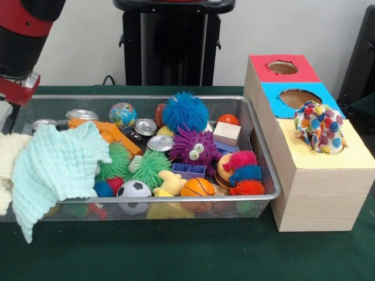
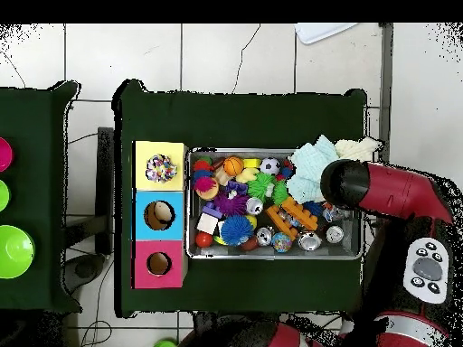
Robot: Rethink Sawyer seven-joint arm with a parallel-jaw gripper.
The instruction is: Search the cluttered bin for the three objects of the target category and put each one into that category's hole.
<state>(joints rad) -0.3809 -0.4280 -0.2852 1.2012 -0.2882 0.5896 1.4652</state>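
Note:
The wire mesh bin stands on the green table, full of toys; it also shows in the overhead view. One spotted cloth piece sits bunched in the hole of the yellow-topped box, sticking up out of it; overhead it covers that hole. I see no other spotted cloth in the bin. My red and black arm hangs over the bin's left end in the front view. The gripper is cut off by the picture's edge, and from overhead the arm hides it.
A mint cloth and a cream cloth drape over the bin's left rim. The blue-topped hole and the red-topped hole lie behind the yellow box. Balls, cans and a purple fuzzy toy fill the bin.

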